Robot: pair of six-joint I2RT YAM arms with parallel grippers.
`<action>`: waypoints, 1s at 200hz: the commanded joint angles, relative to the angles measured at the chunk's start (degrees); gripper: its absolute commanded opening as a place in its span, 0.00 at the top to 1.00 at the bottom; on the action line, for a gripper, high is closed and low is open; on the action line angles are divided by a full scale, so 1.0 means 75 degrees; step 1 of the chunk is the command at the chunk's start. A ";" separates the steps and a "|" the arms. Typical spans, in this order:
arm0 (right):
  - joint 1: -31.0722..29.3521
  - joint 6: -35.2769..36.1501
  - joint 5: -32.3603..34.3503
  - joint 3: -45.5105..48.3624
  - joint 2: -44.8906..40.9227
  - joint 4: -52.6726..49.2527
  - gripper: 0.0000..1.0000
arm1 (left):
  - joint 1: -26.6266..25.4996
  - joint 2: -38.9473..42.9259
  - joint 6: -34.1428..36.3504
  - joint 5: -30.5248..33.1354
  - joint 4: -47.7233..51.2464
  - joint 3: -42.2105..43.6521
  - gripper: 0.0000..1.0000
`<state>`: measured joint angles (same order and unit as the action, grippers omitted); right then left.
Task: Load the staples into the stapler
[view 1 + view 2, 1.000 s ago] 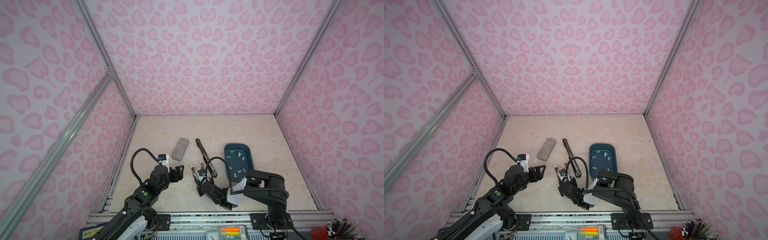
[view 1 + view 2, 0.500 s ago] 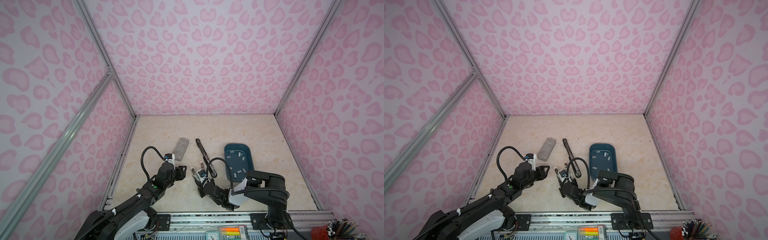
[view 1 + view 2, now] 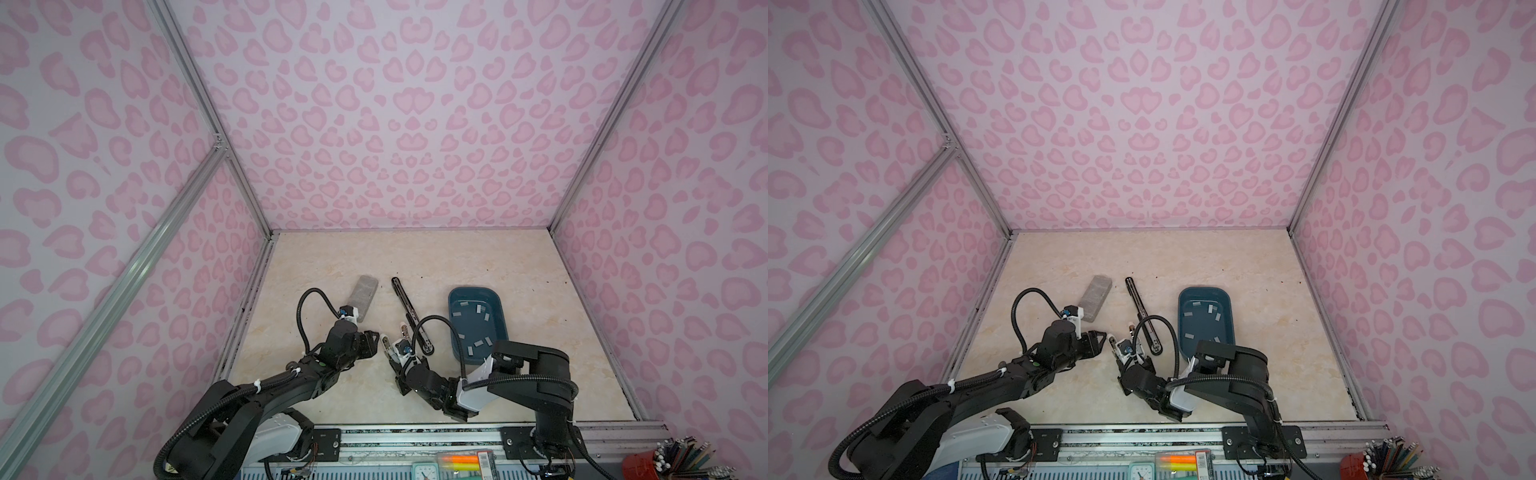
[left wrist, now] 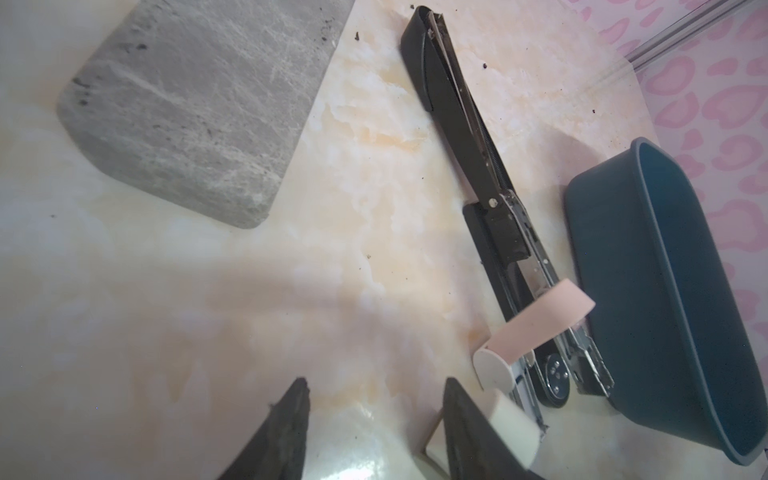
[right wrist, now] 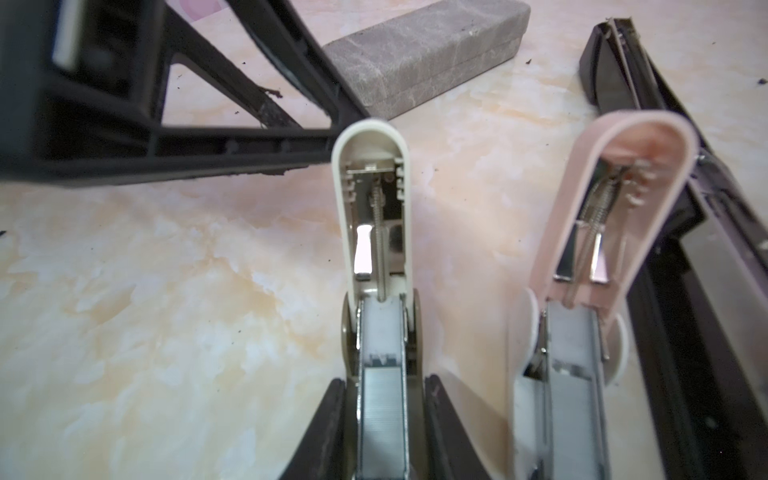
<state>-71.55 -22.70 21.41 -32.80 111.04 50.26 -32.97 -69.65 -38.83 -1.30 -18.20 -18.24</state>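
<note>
left jaws just narrowed, still empty, and moved in beside the open cream stapler [image 5: 376,270] clamped in the right jaws, staples [image 5: 382,415] already in its channel, so shutting its lid looks next.

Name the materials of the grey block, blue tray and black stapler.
Grey block: matte, veined and speckled like stone; maybe a stone-look finish.
Blue tray: probably plastic, smooth moulded wall.
Black stapler: black body, metal or plastic unclear; shiny bare-metal rail and coil spring.
</note>
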 commanded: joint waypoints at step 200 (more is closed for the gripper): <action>0.0091 0.0019 -0.1146 0.0663 -0.0353 -0.0283 0.49 | -0.1674 -0.0278 0.0501 0.0621 -0.0700 0.0087 0.45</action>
<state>-70.46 -23.22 15.33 -28.60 109.38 55.48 -45.47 -73.82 -35.33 2.07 -21.69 -18.22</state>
